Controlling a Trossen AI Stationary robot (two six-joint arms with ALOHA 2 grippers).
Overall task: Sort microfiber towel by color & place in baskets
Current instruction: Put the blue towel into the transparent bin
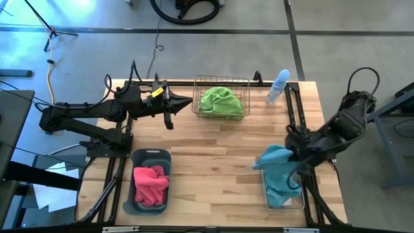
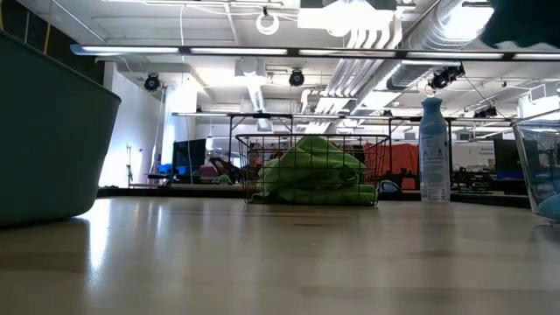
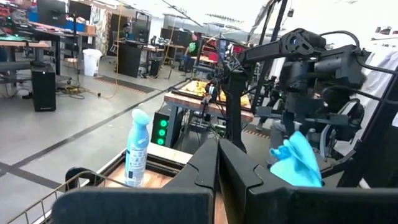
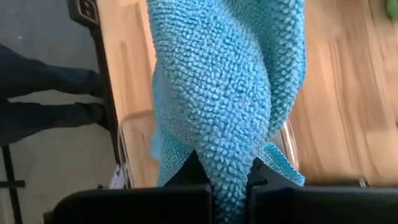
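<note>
Near left, we are listing the grey-blue tub (image 1: 150, 189) holding a pink towel (image 1: 151, 183). Near right, the right gripper (image 1: 292, 160) is pinching a blue towel (image 1: 278, 166) above the clear tub (image 1: 284, 194) (more blue inside). Far centre, the wire basket (image 1: 221, 98) is holding a green towel (image 1: 222, 101); the left gripper (image 1: 189, 101), fingers pressed together, is sitting just left of it.

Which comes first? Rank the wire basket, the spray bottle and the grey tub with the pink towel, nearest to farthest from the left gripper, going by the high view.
From the left gripper, shut, at the table's far left:
1. Wire basket, just beside its tip, at the far edge.
2. Grey tub, on the near left side.
3. Spray bottle, far right, beyond the wire basket.
</note>
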